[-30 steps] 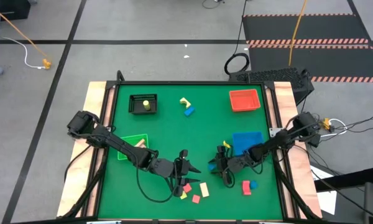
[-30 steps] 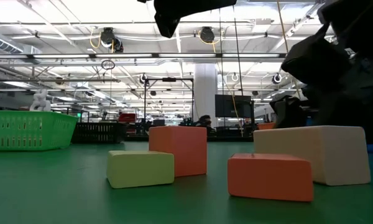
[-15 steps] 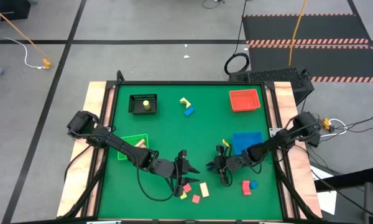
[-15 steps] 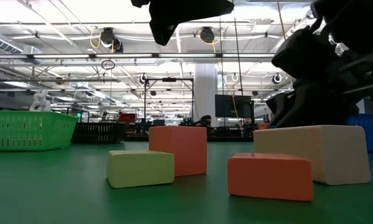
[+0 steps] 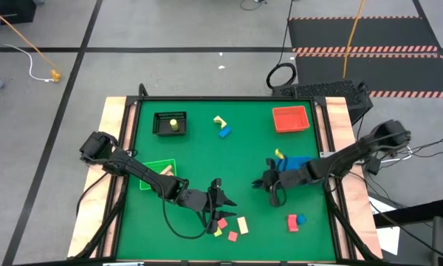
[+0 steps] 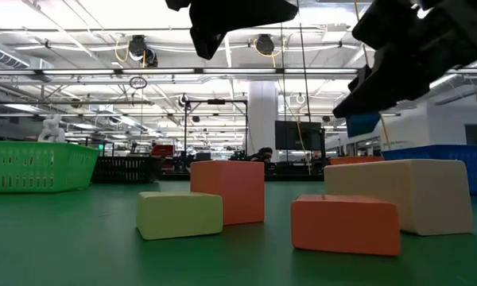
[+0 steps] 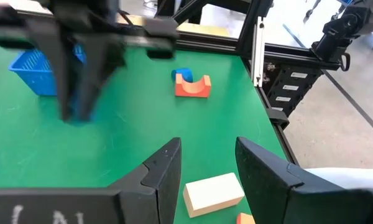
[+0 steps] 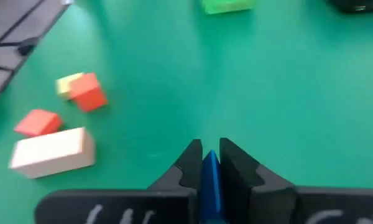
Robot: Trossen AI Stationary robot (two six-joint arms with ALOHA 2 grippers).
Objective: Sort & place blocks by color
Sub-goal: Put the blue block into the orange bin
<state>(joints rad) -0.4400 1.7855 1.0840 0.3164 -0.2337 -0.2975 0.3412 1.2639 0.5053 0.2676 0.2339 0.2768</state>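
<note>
My right gripper [image 5: 269,186] is shut on a small blue block [image 6: 364,123] and holds it above the table, left of the blue bin [image 5: 295,165]. My left gripper [image 5: 220,198] hangs open over a cluster of blocks near the front edge. The cluster holds a cream bar [image 5: 243,224], a red cube [image 5: 222,222], a yellow block [image 5: 217,233] and a red block [image 5: 232,236], all lying flat on the green mat. In the left wrist view the cream bar [image 7: 214,193] lies below the open fingers, apart from them. My right gripper pinches the blue block [image 8: 210,173] between its two fingers; only a narrow blue face shows in the gap. In the low view the block hangs under the fingers, lifted clear of the mat.
A red arch block with a blue block [image 5: 296,220] lies at the front right. A yellow and a blue block [image 5: 222,127] lie at the far middle. The red bin [image 5: 290,118], the black bin [image 5: 170,123] and the green bin [image 5: 156,174] stand around the mat.
My right gripper has shut on the blue block and risen with it, lifting it clear of the mat and drifting a little toward the far edge and the blue bin. My left gripper has kept still.
</note>
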